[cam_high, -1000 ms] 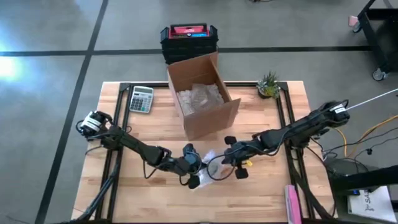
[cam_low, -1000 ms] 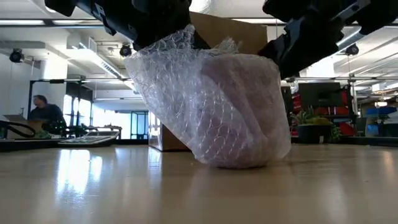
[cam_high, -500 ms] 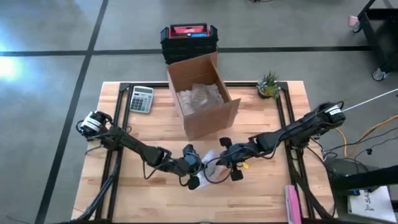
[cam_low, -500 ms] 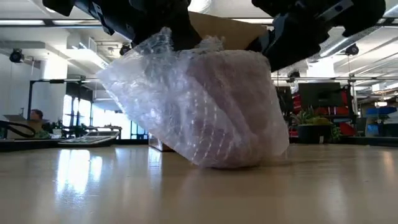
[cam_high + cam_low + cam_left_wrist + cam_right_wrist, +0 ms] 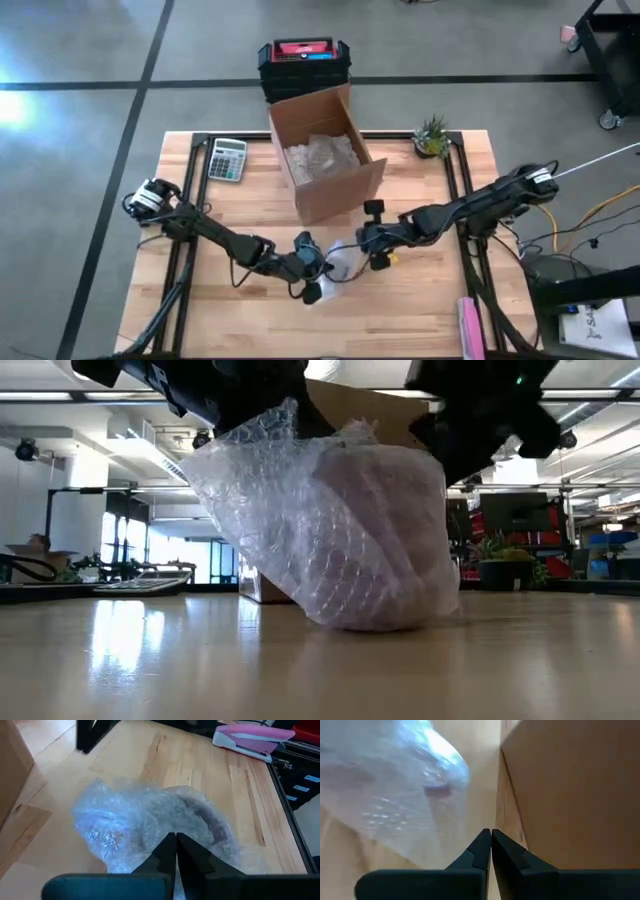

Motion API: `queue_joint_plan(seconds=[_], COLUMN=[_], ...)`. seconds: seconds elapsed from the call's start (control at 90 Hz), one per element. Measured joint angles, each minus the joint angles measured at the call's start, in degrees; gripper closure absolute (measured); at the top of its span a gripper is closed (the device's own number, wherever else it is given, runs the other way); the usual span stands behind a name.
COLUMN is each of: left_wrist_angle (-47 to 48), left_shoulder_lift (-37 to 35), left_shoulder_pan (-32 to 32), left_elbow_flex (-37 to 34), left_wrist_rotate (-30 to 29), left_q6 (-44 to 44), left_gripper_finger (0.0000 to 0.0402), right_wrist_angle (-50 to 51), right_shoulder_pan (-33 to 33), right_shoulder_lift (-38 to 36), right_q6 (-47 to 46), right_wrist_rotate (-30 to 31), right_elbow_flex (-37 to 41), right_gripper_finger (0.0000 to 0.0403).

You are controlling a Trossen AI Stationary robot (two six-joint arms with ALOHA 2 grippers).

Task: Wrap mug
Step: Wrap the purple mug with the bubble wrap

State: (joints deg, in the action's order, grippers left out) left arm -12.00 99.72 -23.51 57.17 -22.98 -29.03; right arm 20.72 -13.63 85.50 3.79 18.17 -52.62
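Observation:
The mug stands on the table, wholly covered in clear bubble wrap [image 5: 340, 530], [image 5: 345, 265], [image 5: 150, 820]; only a dark shape shows through it. My left gripper [image 5: 322, 268], [image 5: 175, 842] is at the bundle's left side, shut on the wrap. My right gripper [image 5: 362, 243], [image 5: 491, 837] hovers between the bundle and the cardboard box [image 5: 570, 785], its fingers shut with nothing between them. The wrap [image 5: 395, 775] lies a little off its fingertips. My left gripper pinches a raised flap of the bubble wrap [image 5: 161, 834] between its two fingers, coming slantwise from above and from the table's left. The flap [image 5: 265, 435] rises from the bundle up to the fingers. The bundle's base rests on the table.
An open cardboard box [image 5: 325, 165] with packing material inside stands just beyond the bundle. A calculator [image 5: 227, 158] lies at the far left and a small plant [image 5: 432, 137] at the far right. A pink item [image 5: 470, 325] sits by the near right edge.
My right gripper has left the bundle's right side and gone toward the far edge, closer to the box. The loose flap of wrap on the left spread outward, then came partway back. The bundle's base has stayed where it was.

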Motion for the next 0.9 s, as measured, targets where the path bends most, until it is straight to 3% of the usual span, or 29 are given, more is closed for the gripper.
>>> queue_joint_plan(seconds=[0.156,0.322,0.467,0.744,0.9], left_wrist_angle=[-0.26,-0.37,-0.4,-0.38,0.74], left_shoulder_lift=[0.0,0.0,0.0,0.0,-0.59], left_shoulder_pan=[0.0,0.0,0.2,0.37,0.37], left_elbow_flex=[0.0,0.0,0.0,0.0,0.68], left_wrist_rotate=[0.0,0.02,0.04,0.08,0.09], left_q6=[-0.2,-0.59,-0.85,-1.37,-1.55], left_gripper_finger=[0.0402,0.0402,0.0402,0.0402,0.0402], right_wrist_angle=[-8.51,-15.13,-17.35,-18.61,-12.38], right_shoulder_pan=[-0.23,-1.95,-2.96,-3.11,-4.28], right_shoulder_lift=[1.55,0.55,0.98,5.55,8.37], right_q6=[2.08,2.92,4.09,3.76,4.02], right_wrist_rotate=[-9.98,-11.25,-16.61,-16.67,-16.04], right_elbow_flex=[1.64,1.3,0.88,-0.06,-5.29], right_gripper_finger=[0.0403,0.0403,0.0403,0.0403,0.0403])
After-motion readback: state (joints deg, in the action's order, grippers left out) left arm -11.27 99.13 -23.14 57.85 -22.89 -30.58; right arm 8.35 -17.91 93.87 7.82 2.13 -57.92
